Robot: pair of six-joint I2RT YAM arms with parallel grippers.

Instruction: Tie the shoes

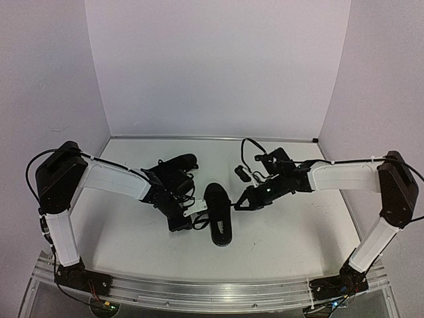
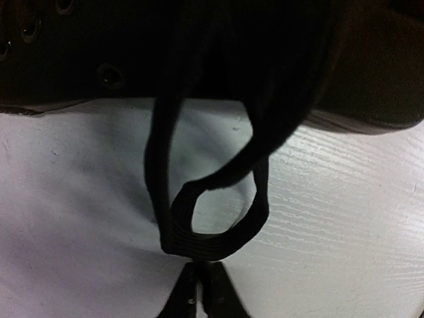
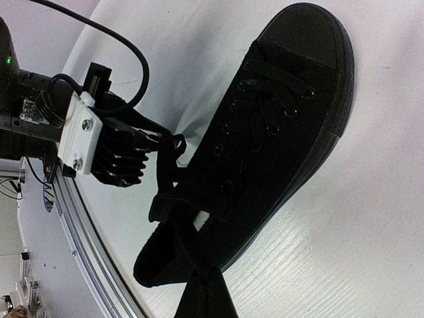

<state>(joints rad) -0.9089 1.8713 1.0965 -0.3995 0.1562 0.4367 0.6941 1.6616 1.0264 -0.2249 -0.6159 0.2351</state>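
**Left side of the bench.** The left arm (image 1: 112,179), white-sleeved with black joints, reaches from the near-left corner towards the middle. Behind its wrist, nearer the far edge, lies the second black lace-up shoe (image 1: 180,161), partly hidden by the arm. The left gripper (image 2: 199,281) has its jaws pressed together on the lace loop (image 2: 207,246). This thin, flat black band comes down from the shoe's side and curls into a small ring over the white wood-grain bench top (image 2: 344,218).

**Centre.** The black canvas lace-up shoe (image 1: 217,211) stands on its sole about midway between the left and right edges. Its toe points to the far edge and its heel opening to the near edge. The lacing crosses the eyelets, and its ends are drawn out to either side.

**Right side.** The right arm (image 1: 344,177) comes in from the near-right corner. The right gripper (image 3: 202,295) sits just beside the shoe with its jaws together, pinched on the lace strand (image 3: 189,255). The strand runs from the middle of the shoe straight into the fingertips
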